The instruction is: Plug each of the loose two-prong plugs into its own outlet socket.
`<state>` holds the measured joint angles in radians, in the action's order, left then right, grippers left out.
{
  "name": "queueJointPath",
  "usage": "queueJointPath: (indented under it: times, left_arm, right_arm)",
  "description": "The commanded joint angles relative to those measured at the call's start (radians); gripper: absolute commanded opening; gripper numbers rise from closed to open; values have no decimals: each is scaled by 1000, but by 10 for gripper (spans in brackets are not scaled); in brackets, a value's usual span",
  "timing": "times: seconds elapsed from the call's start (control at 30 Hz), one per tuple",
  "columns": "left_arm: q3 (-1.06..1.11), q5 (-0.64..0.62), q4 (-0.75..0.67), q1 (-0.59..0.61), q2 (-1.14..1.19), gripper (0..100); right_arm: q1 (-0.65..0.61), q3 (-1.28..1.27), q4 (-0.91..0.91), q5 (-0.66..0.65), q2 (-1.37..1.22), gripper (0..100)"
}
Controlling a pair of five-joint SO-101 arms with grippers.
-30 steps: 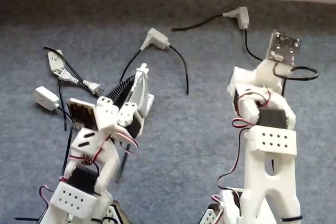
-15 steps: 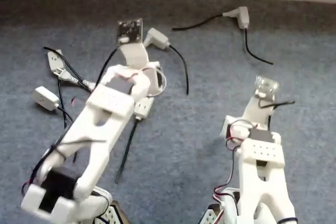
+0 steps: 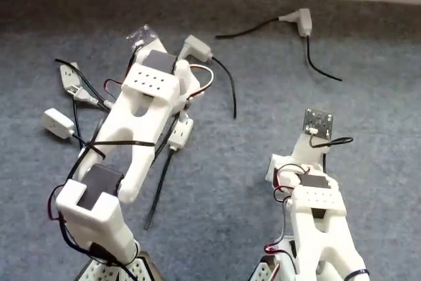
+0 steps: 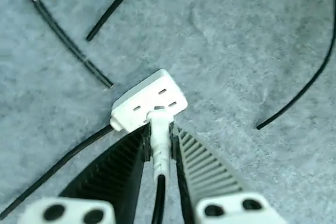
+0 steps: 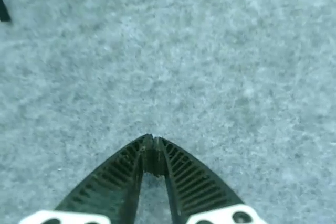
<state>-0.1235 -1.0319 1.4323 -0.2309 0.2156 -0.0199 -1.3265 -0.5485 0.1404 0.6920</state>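
Both fingers of the left gripper clamp a white plug, whose nose overlaps the white outlet block near the centre of the left wrist view. Whether its prongs are in I cannot tell. The right gripper is pinched closed on nothing over bare grey carpet. By my reading, two plugs are seated. In the high view, a plug at upper centre and another plug at upper right are each already in an outlet block, but part of the job remains.
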Motion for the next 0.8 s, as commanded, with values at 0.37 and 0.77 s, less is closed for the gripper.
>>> queueJointPath:
  times: [0.37, 0.77]
  left_arm:
    - [-180, -261, 64, -56, 160, 7]
    - [-335, -287, 132, -33, 243, 7]
  right_arm:
    - [-10, 2, 16, -2, 13, 6]
    - [-10, 4, 16, -2, 13, 6]
